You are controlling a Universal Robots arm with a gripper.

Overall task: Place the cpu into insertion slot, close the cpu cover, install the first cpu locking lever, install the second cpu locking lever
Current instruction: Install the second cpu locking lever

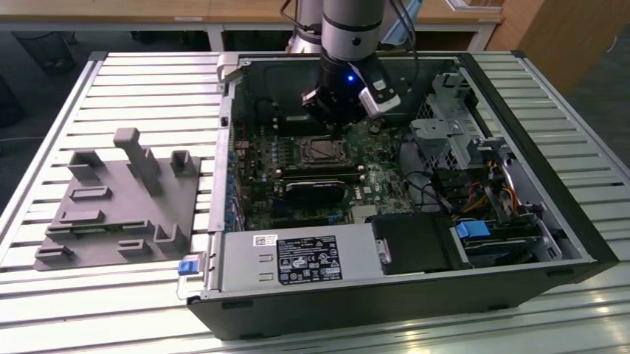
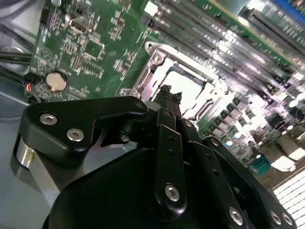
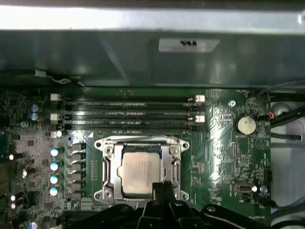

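1. Cpu (image 3: 139, 171) sits seated in the insertion slot (image 3: 106, 168) on the green motherboard (image 3: 224, 152), its silver-grey top face up.
2. We see the cpu cover (image 3: 172, 164) lying flat around the chip, framing it.
3. We note the end effector (image 3: 163, 187) low over the socket's near edge; in both wrist views its black fingertips (image 2: 167, 91) appear pressed together, gripping nothing.
4. We log the open computer case (image 1: 551, 214) lying on the slatted tabletop (image 1: 128, 88), a grey fixture block (image 1: 123, 199) at the exterior view's left.
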